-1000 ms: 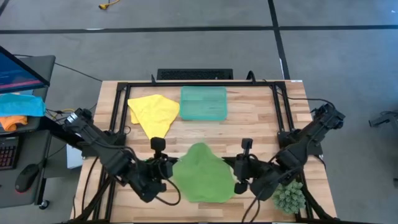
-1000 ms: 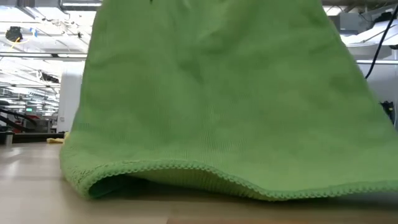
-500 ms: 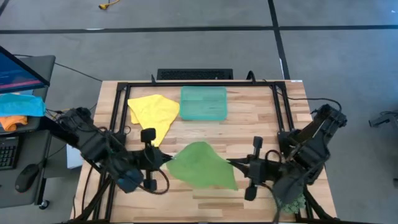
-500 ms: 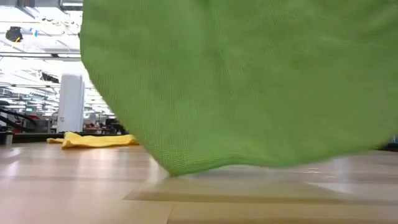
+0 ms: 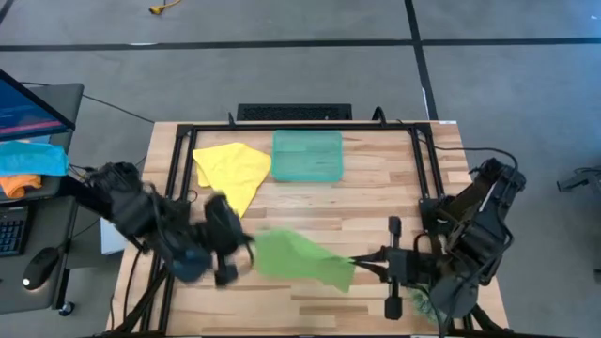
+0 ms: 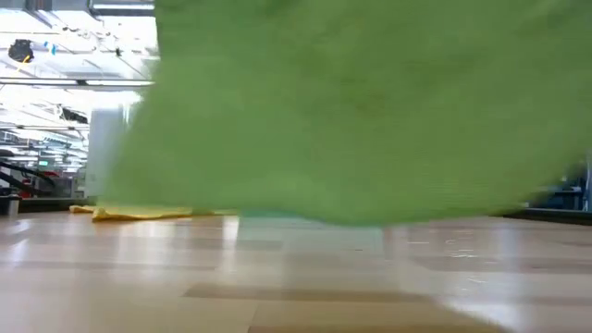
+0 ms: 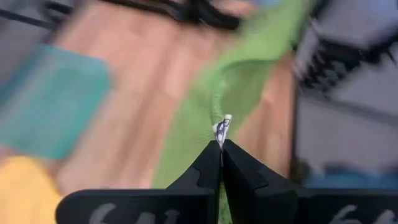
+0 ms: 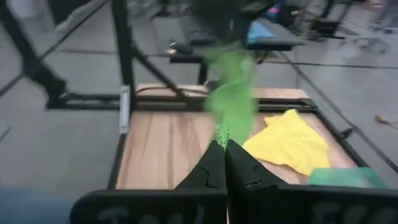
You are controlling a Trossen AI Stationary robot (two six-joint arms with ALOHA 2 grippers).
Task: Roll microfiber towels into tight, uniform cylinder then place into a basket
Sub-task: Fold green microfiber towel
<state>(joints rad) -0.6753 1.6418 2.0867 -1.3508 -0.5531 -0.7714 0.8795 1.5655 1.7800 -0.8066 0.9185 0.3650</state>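
Between both clenched grippers' fingers, green towel hangs, hiding most of low view.

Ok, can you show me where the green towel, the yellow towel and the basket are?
green towel (image 5: 299,258): high view, middle of the cloth stretched between both grippers.
yellow towel (image 5: 233,169): high view, middle of the cloth.
basket (image 5: 307,156): high view, its bare teal bottom.

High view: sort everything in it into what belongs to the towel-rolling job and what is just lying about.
Job:
- lime green towel, stretched between the left gripper and the right gripper, both shut on its edges
- yellow towel, flat on the table
- teal basket

Lying about:
- spiky green thing under the right arm
- blue cloth and orange cloth off the table
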